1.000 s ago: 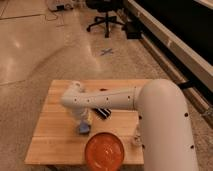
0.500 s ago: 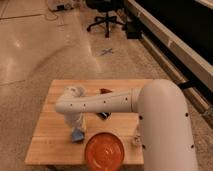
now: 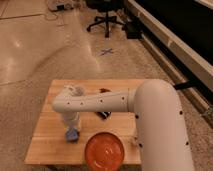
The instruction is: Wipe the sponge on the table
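The light-blue sponge lies flat on the wooden table, near its front left part. My gripper points straight down onto the sponge and is shut on it, pressing it against the planks. The white arm reaches in from the right across the middle of the table and hides part of the surface behind it.
An orange plate sits at the table's front edge, just right of the sponge. A black oblong block lies under the arm, and a small dark reddish thing near the back edge. An office chair stands far behind.
The gripper has slid the sponge to the left and toward the table's front edge, and the arm's elbow end has swung left with it.
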